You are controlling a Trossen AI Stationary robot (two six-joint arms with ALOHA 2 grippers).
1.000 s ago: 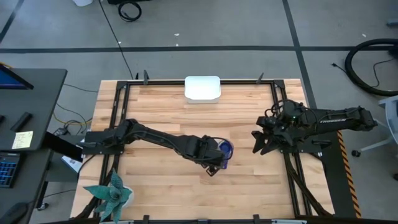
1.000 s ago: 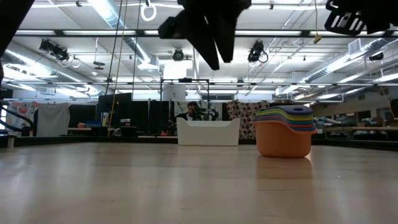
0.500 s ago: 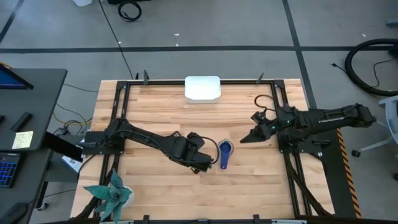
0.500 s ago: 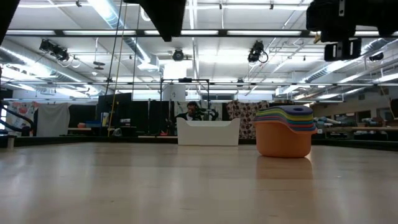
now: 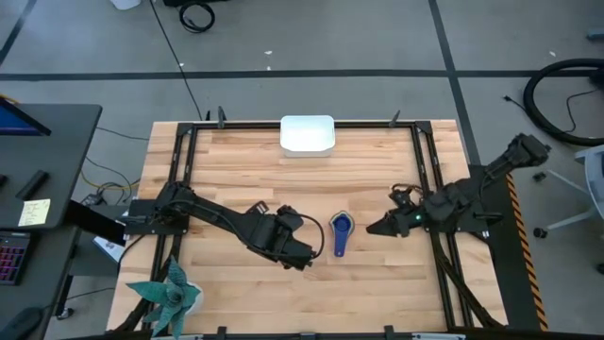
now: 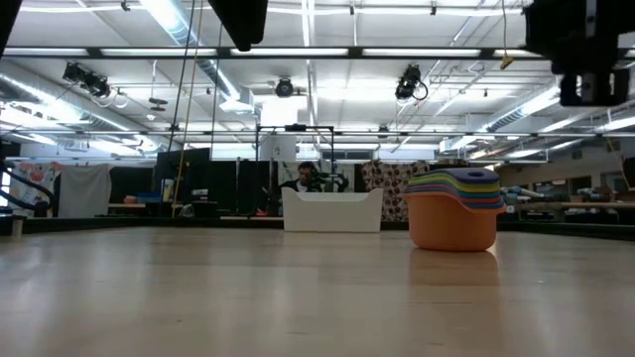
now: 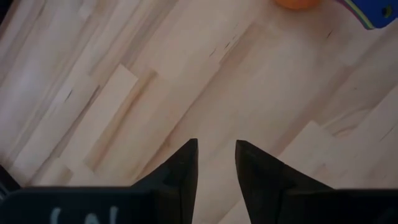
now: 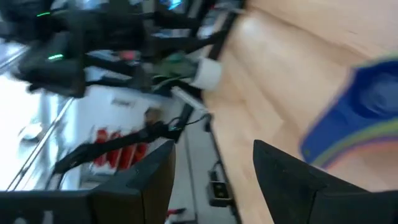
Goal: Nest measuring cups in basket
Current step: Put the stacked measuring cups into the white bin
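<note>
Cups: the nested measuring cups (image 5: 341, 232) stand as one stack on the tabletop (image 5: 236, 170), dark blue on top and orange at the base, between my two pincers. My left pincer (image 5: 304, 257) is well above the tabletop, off to the left of the stack, fingers (image 7: 180, 169) set narrowly apart with nothing between them. My right pincer (image 5: 375, 229) is near the stack's opposite side, fingers (image 8: 283, 168) spread wide and holding nothing. The white basket (image 5: 307, 134) sits well apart from both pincers, at the tabletop's far edge.
</note>
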